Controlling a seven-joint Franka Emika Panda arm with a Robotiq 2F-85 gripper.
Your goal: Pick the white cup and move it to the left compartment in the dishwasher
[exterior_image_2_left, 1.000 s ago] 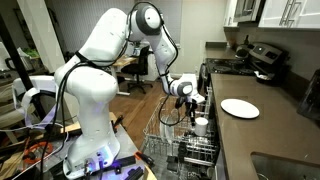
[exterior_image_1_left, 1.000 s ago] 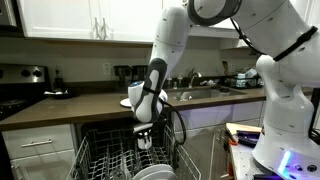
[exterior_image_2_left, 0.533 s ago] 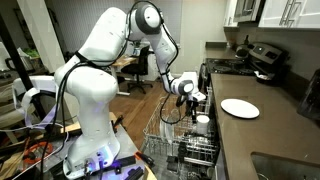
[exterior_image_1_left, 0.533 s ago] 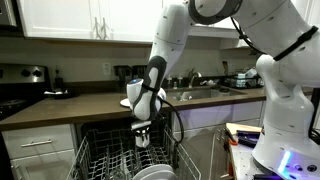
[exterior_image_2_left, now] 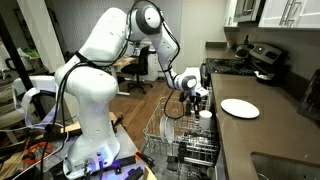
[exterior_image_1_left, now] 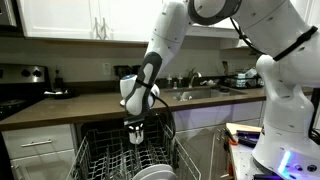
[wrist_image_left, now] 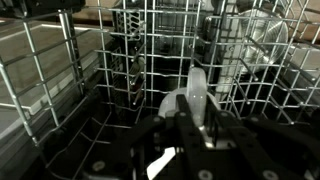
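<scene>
Apparently the black gripper (exterior_image_1_left: 137, 125) holds the small white cup (wrist_image_left: 196, 92) pinched just above the grey wire dishwasher rack (exterior_image_1_left: 95, 158), so it clears the tines.

Arm (exterior_image_1_left: 162, 48), white, one: elbow raised high, forearm sloping down to the wrist (exterior_image_1_left: 136, 96) in both exterior views. Gripper (exterior_image_1_left: 137, 127), dark, one: hangs straight down from the wrist, fingertips lowest, jaws closed on the handle of a white cup (exterior_image_2_left: 206, 116) at their tips. Wrist view: the dark fingers (wrist_image_left: 222, 130) reach forward from the lower edge, one on either side of the cup's handle.
</scene>
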